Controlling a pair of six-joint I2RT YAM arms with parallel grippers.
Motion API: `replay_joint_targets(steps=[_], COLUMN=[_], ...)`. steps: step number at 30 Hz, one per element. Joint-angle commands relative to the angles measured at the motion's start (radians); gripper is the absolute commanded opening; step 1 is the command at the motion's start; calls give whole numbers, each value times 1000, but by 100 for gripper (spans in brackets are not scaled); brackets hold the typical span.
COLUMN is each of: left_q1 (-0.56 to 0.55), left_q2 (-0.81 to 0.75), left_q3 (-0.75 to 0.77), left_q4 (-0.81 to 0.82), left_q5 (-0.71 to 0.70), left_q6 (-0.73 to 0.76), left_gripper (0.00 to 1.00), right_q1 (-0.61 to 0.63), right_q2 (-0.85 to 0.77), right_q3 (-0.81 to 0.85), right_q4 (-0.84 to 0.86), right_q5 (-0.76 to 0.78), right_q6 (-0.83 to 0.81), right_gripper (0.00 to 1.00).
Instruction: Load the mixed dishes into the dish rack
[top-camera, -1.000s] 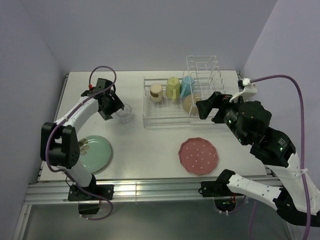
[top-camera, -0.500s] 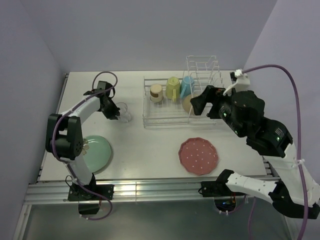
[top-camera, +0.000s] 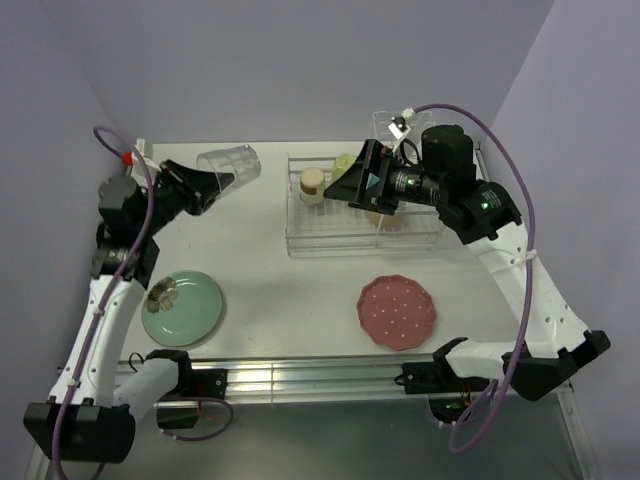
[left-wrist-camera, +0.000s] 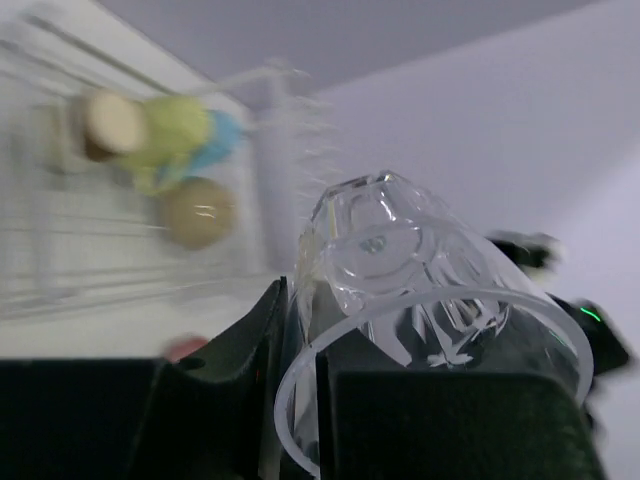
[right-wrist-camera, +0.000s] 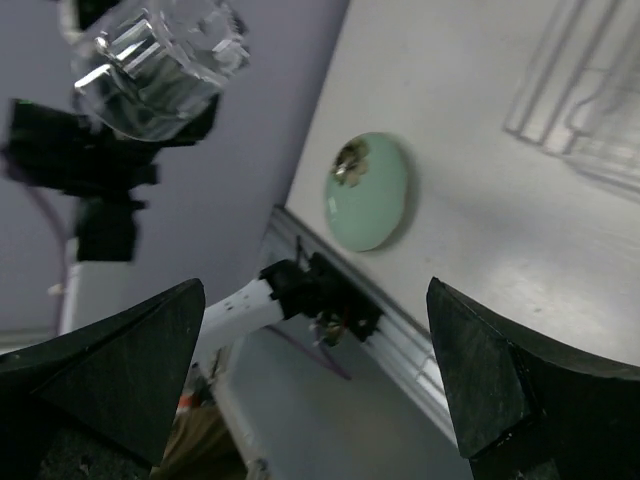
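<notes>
My left gripper is shut on the wall of the clear glass, one finger inside the rim and one outside. The glass hangs tilted in the air, left of the white dish rack. The rack holds a tan cup, a yellow-green mug and a cream bowl; the light-blue mug shows in the blurred left wrist view. Over the rack my right gripper stands open and empty, fingers wide apart. A mint-green plate and a pink dotted plate lie on the table.
The mint-green plate carries a small brownish smudge near its left rim. The table's metal front rail runs below both plates. Purple walls close in the table at the back and on both sides.
My left gripper closed on the glass and lifted it off the table, tilting it. The right arm swung to the left over the rack, still open.
</notes>
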Motion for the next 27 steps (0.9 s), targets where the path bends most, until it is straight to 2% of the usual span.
replay_joint_targets(steps=[1,3,9,17,21,27], left_q1=[-33,-48,-99,-153,-203,-252], left_q2=[-34,-74,-167,-180,-172,-146], left_q3=[-270,-316,-352,-353,-350,-346], left_q4=[705,775,750,767,769,778], left_q5=[284,281,230,186,155,120], left_q6=[-516,-555,-542,-572,-570,-569], left_gripper=[0,0,0,0,0,0], right_q1=[-20,-20,-14,7,18,52], right_q2=[-19,-20,18,87,122,173], right_q3=[-65,-100,-211,-199,-184,-133], right_q4=[307,443,722,798,905,919], right_q5=[-362,-426,-537,-562,-581,-585], right_q6=[136,217,415,484,549,569], right_gripper=[99,99,99,99,99,99])
